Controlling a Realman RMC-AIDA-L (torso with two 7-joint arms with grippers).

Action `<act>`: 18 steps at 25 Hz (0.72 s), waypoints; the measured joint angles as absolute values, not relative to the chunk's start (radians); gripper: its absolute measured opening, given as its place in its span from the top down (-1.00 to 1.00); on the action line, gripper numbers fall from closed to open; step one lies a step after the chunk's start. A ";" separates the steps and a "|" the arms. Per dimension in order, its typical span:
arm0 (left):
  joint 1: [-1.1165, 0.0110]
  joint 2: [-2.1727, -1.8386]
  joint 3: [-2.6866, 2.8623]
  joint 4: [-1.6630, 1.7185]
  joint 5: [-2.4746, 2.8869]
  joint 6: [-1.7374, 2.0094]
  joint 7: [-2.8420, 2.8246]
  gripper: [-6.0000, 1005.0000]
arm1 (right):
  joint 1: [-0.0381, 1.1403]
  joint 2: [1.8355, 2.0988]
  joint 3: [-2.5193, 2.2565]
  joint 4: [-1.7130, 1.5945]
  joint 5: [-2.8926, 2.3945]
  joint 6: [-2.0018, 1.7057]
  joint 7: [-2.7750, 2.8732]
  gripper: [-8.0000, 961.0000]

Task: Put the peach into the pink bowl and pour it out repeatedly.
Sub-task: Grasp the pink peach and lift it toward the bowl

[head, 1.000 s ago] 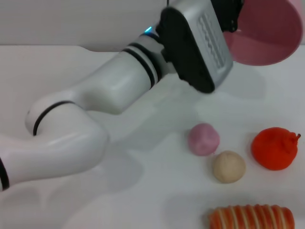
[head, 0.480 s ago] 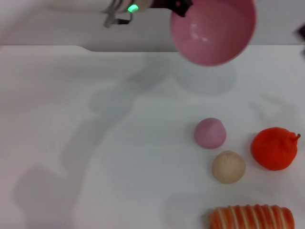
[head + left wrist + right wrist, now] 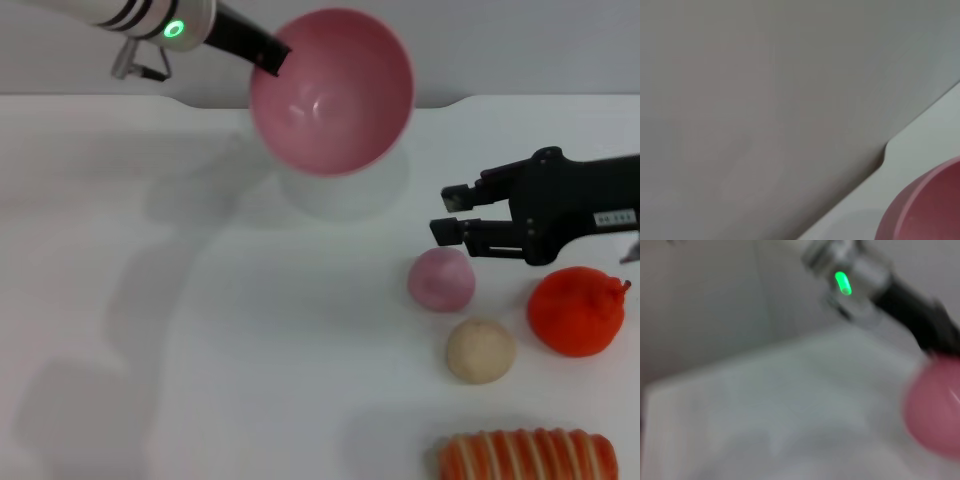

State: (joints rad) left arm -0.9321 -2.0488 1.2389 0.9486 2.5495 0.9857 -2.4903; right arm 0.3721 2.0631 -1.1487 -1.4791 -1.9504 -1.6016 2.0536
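White counter [image 3: 200, 330] carries four items along its near right side. Nearest is a striped orange-and-cream roll [image 3: 528, 455] at the edge of the head view. Behind it sit a beige ball [image 3: 481, 349] and an orange-red lumpy fruit [image 3: 576, 310], and a little farther back lies the peach [image 3: 441, 279], just beside the ball but apart from it.

Right hand [image 3: 452, 228] hangs just above and behind the peach, its two black fingers [image 3: 462, 196] spread open and empty, pointing toward the robot's left.

Judging from this, the step in hand is picking up the peach. To do it well, the right hand should come down so the fingers straddle the peach squarely. The ball sits close, so the fingers need to keep clear of it, or it may get nudged or caught along with the fruit. A round, matte fruit can roll off, so the squeeze should be centred.

Farthest back, the left hand [image 3: 268, 56] grips the rim of the pink bowl [image 3: 331, 92], holding it lifted over the counter, tilted with its empty inside facing the head camera.
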 joint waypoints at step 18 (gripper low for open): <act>-0.890 -2.051 1.244 0.940 2.554 0.998 -2.484 0.91 | 0.630 2.073 -1.356 -1.231 -2.572 -1.329 2.472 0.19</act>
